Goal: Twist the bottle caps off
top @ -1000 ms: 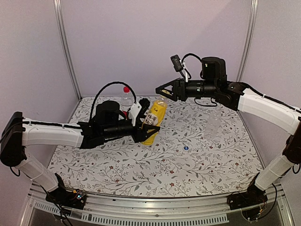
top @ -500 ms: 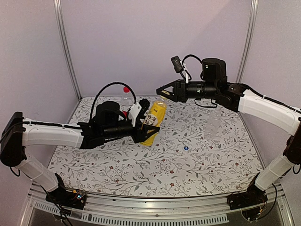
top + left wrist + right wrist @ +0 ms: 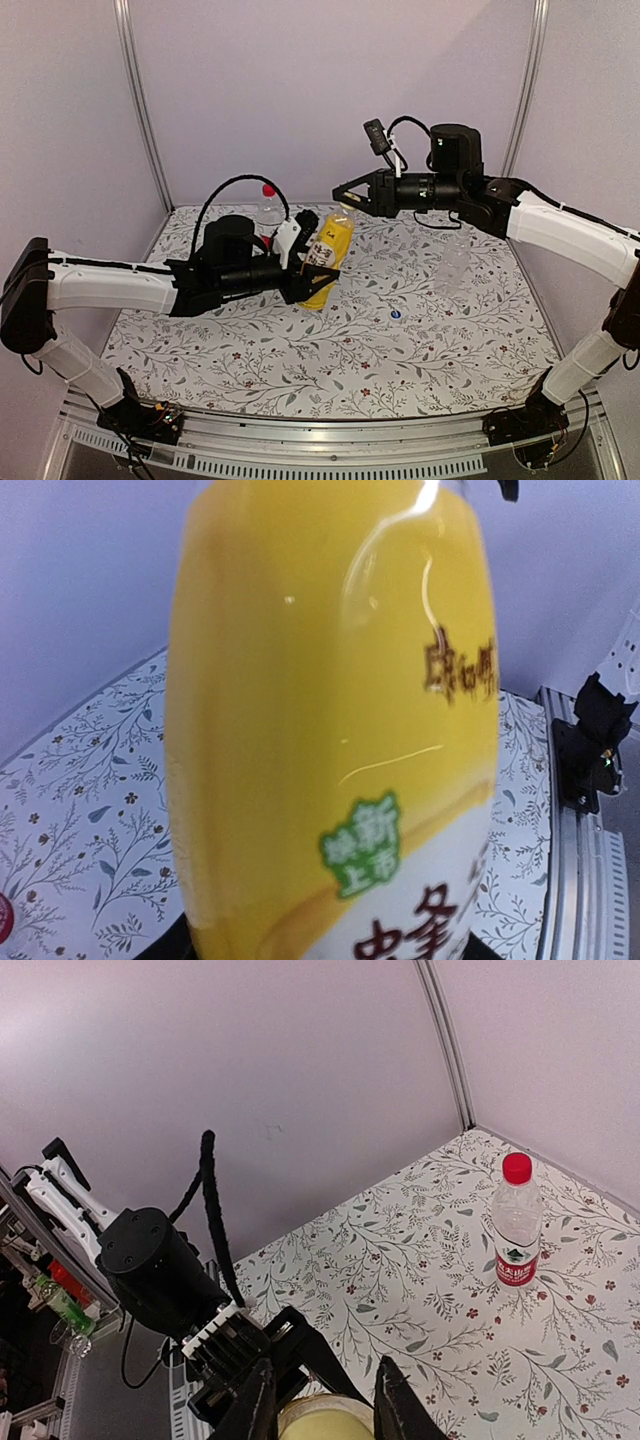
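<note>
My left gripper (image 3: 312, 272) is shut on the yellow-orange drink bottle (image 3: 326, 255) and holds it tilted above the table. That bottle (image 3: 330, 720) fills the left wrist view. My right gripper (image 3: 345, 196) is at the bottle's top, shut on the yellow cap (image 3: 322, 1422), one finger on each side. At the back left stands the clear bottle with the red-and-white label (image 3: 268, 208) (image 3: 518, 1230), its red cap (image 3: 517, 1167) on. A clear unlabelled bottle (image 3: 455, 262) stands at the right. The small blue cap (image 3: 395, 314) lies loose on the table.
The flower-patterned table top (image 3: 300, 370) has purple walls behind and at the sides. A metal rail (image 3: 300, 440) runs along its near edge. The left arm's black cable (image 3: 210, 1210) loops above its wrist.
My right gripper's jaws have closed in from open onto the yellow cap. The left arm and the bottle it holds have stayed put.
</note>
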Tool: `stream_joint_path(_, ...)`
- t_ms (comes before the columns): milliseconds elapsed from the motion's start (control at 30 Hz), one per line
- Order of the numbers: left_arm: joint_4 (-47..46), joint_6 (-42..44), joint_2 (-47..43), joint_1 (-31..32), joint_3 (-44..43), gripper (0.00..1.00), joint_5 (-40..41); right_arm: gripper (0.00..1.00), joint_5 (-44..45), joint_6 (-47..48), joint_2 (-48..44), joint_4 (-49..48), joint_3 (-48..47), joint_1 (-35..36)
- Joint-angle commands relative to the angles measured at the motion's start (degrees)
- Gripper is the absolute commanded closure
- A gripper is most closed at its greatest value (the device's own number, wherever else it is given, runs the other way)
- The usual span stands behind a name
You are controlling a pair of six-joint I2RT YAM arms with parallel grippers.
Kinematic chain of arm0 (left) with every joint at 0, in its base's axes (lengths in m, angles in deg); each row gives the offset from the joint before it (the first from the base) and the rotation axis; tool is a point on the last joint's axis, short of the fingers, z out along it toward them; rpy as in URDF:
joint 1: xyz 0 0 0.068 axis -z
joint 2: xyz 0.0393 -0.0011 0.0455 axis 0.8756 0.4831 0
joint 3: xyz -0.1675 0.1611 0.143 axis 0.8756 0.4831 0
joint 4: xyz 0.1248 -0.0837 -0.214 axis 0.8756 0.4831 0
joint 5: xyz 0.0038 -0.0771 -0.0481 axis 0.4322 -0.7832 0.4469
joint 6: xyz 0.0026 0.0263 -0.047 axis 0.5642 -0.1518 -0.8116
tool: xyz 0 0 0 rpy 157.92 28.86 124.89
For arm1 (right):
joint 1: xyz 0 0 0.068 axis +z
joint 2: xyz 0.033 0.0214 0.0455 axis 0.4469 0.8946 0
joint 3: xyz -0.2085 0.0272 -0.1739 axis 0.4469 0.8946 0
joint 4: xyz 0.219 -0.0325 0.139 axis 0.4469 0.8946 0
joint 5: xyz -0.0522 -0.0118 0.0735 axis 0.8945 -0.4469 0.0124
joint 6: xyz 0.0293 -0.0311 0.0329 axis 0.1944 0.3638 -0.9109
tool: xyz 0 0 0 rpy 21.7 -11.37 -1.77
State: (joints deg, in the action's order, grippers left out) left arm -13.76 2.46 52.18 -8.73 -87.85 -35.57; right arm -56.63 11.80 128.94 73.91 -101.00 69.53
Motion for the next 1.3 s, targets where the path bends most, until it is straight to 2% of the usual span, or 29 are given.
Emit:
stream_joint_path(0, -2.3, -1.0, -2.0, -0.2, 0.5, 0.53, -3.5, 1.0, -5.1, 3.2, -1.6, -1.4, 0.4, 0.3)
stream_joint_path(67, -4.4, -1.4, -3.0, -0.6, 1.3, 0.53, -13.5, 1.0, -12.1, 10.3, -1.0, 1.2, -1.6, 0.3)
stream_joint_path(167, -8.1, -2.4, -3.9, -1.1, 2.1, 0.51, -37.7, 1.0, -27.7, 24.6, 0.9, 7.9, -4.8, 0.3)
stream_joint_path(200, -9.0, -3.6, -3.9, -1.1, 1.9, 0.51, -42.5, 1.0, -32.3, 27.0, 1.6, 10.6, -6.8, 0.3)
stream_joint_path(300, -10.8, -6.9, -3.4, -1.2, 1.2, 0.52, -50.8, 0.97, -41.7, 36.9, 6.8, 23.0, -15.9, 0.3)
stream_joint_path(367, -12.1, -8.0, -3.5, -1.3, 1.7, 0.53, -51.8, 0.85, -42.7, 41.4, 9.9, 28.9, -20.5, 0.3)
stream_joint_path(467, -12.8, -7.9, -4.1, -1.6, 2.3, 0.54, -49.8, 0.7, -41.2, 43.1, 11.4, 30.2, -21.5, 0.2)
stream_joint_path(600, -13.2, -8.1, -3.9, -2.3, 2.7, 0.54, -47.1, 0.42, -37.9, 41.0, 9.6, 28.8, -20.2, 0.2)
stream_joint_path(667, -13.1, -8.2, -3.6, -2.5, 2.7, 0.54, -44.7, 0.27, -35.4, 37.8, 7.4, 25.5, -18.4, 0.2)
stream_joint_path(767, -12.2, -8.2, -3.8, -2.8, 2.5, 0.54, -38.3, 0.13, -29.7, 31.4, 3.7, 18.9, -14.5, 0.2)
stream_joint_path(933, -9.0, -7.4, -5.1, -2.7, 2.7, 0.52, -27.1, 0.03, -17.4, 20.8, -1.3, 13.0, -11.8, 0.2)
stream_joint_path(1100, -7.9, -7.5, -7.1, -1.5, 3.8, 0.51, -13.7, 0.03, -2.6, 7.4, -3.3, 10.0, -13.2, 0.2)
stream_joint_path(1267, -7.0, -6.7, -7.7, 2.8, 3.6, 0.51, 3.2, 0.04, 5.5, -0.2, -3.0, 5.6, -12.0, 0.5)
